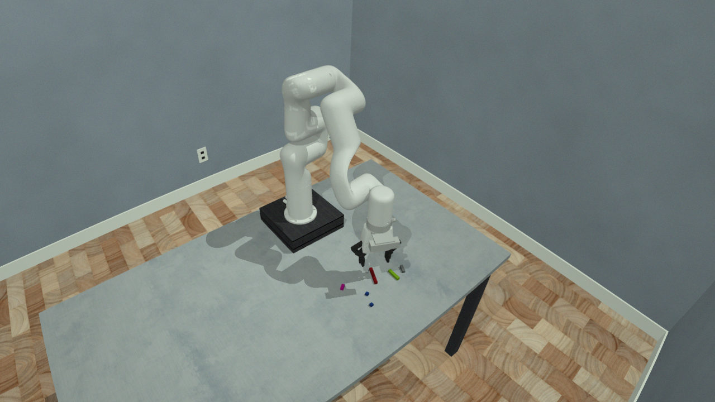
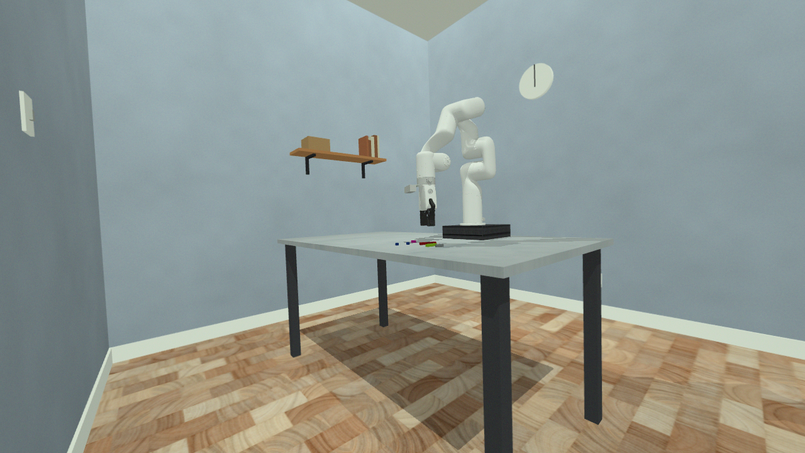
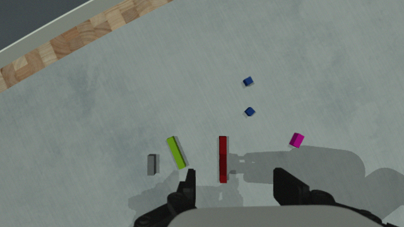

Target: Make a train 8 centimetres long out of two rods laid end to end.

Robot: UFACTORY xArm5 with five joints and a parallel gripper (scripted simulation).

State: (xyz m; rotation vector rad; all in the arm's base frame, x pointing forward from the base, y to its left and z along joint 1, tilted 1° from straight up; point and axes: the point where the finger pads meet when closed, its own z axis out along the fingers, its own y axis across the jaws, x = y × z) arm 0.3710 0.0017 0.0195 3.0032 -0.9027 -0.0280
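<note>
My gripper (image 1: 375, 263) (image 2: 427, 225) (image 3: 234, 182) is open and empty, pointing down above the table. A red rod (image 1: 373, 276) (image 2: 427, 243) (image 3: 223, 159) lies flat; in the wrist view it is upright in the picture, just ahead of the gap between the fingers. A lime rod (image 1: 394, 274) (image 3: 177, 152) lies slanted to its left, and a grey rod (image 1: 402, 268) (image 3: 151, 164) lies beyond that. A magenta rod (image 1: 342, 287) (image 3: 297, 140) lies to the right. Two blue rods, one nearer (image 1: 367, 293) (image 3: 249, 111) and one farther (image 1: 371, 304) (image 3: 248, 81), lie apart. No rods touch.
The grey table (image 1: 200, 320) (image 2: 348, 245) carries the rods; its edge crosses the wrist view's upper left. The black base block (image 1: 319, 224) (image 2: 476, 231) stands behind the rods. The arm's shadow falls over part of the table near the red and magenta rods.
</note>
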